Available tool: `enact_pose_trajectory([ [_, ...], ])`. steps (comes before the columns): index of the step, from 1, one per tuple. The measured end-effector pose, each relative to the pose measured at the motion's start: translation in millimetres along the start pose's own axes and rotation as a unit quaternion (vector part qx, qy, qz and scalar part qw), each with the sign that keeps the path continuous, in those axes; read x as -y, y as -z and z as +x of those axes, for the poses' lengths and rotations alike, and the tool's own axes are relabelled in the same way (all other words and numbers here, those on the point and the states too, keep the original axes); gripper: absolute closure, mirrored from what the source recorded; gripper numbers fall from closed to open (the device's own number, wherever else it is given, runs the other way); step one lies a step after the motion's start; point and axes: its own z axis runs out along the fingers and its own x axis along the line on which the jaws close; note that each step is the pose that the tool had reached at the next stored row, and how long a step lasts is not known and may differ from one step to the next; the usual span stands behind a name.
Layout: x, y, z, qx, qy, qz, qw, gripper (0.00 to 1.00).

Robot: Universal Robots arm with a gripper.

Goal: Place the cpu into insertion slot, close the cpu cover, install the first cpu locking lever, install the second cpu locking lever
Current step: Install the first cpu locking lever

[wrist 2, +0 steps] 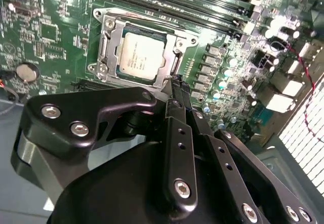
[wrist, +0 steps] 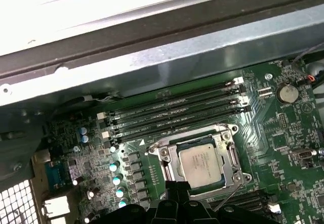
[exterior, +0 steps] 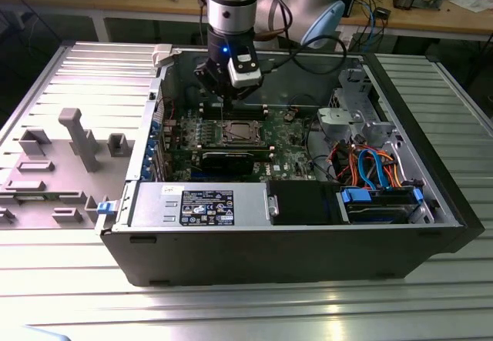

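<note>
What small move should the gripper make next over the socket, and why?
Probably a short descent. The cpu sits inside the window of the cover, which lies flat around it. The shut gripper hangs beside the cover's corner, seemingly not touching it, so lowering there would likely reach the locking hardware.

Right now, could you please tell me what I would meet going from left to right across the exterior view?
Grey upright plastic post → small square silvery-grey cpu → bundle of orange and blue cables.
</note>
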Motion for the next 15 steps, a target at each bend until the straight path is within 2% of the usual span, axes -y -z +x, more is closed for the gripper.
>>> enact_pose_trajectory([
  [5, 0.0, -0.6, 0.0, -0.0002, 0.039, 0.0001, 0.99922, 0.89],
  [7, 0.0, -0.7, 0.0, -0.0003, 0.053, 0.0002, 0.99862, 0.89],
  [9, 0.0, -0.9, 0.0, -0.0004, 0.070, 0.0003, 0.99758, 0.89],
  [10, 0.0, -1.0, 0.2, -0.0004, 0.073, 0.0003, 0.99730, 0.89],
  [15, 0.9, -1.0, 4.0, -0.0004, 0.074, 0.0002, 0.99726, 0.89],
])
